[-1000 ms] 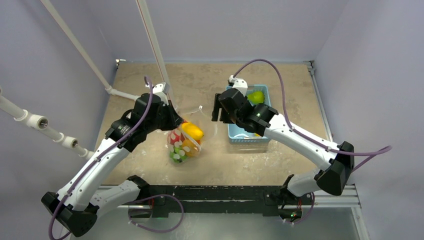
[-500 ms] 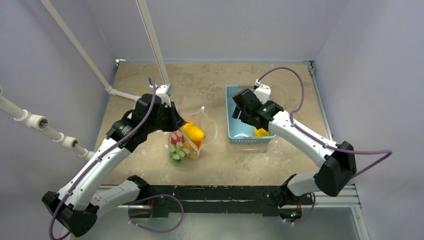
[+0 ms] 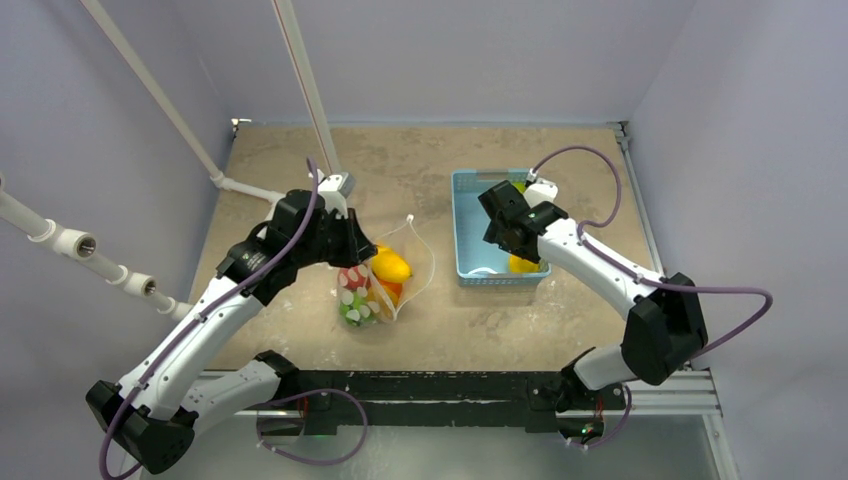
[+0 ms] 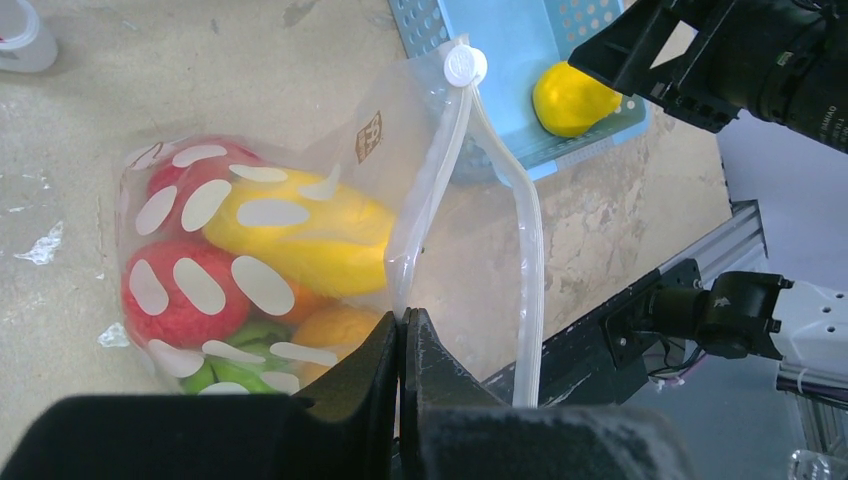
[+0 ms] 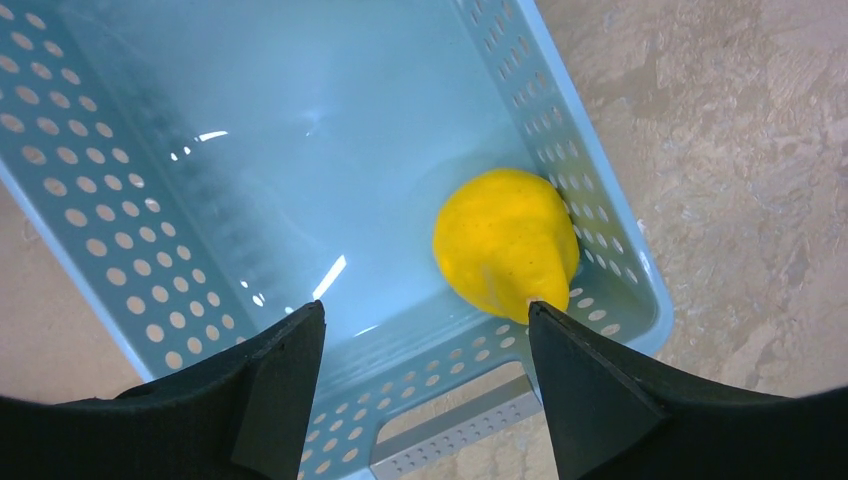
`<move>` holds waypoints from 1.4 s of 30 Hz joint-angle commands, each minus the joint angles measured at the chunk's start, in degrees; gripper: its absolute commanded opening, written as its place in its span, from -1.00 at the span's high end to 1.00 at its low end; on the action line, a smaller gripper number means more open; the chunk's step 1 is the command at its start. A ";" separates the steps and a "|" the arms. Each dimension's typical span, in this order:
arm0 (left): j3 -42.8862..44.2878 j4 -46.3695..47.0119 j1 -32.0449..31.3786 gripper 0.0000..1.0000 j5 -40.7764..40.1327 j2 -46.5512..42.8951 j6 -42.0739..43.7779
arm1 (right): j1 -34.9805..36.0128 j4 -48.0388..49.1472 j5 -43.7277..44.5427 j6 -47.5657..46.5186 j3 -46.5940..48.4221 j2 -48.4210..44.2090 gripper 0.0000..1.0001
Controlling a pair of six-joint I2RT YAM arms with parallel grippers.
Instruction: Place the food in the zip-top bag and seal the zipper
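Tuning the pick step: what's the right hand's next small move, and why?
Probably lower the open right hand around the yellow fruit, nudging toward the basket corner where it sits off-centre. The left hand pinches the bag edge, holding its mouth open.

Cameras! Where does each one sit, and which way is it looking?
Top external: high behind the arms, looking down at the table; both whole arms show.
Left wrist: on the left arm, looking past the left gripper, shut on the zip-top bag, toward the blue basket.
Right wrist: on the right arm, looking down past the open right gripper into the basket.
Shared: all three show the yellow fruit in the basket.
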 commanded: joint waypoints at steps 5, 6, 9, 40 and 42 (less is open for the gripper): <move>-1.11 3.06 0.54 1.00 3.13 -0.68 1.60 | -1.65 -0.05 2.25 2.48 -0.69 1.98 -0.51; -1.21 3.06 0.51 1.00 3.11 -0.68 1.68 | -1.72 -0.02 2.40 2.57 -0.70 2.34 -0.51; -1.49 3.14 0.50 1.00 3.53 -0.77 1.92 | -1.88 -0.01 3.41 2.66 -0.62 3.03 -0.51; -1.65 1.58 -1.17 1.00 5.13 -0.85 4.67 | -3.69 0.06 2.19 3.16 -1.88 8.47 -0.40; -1.72 1.38 -1.19 1.00 4.92 -0.93 4.75 | -3.66 0.10 1.47 3.19 -1.96 10.16 -0.39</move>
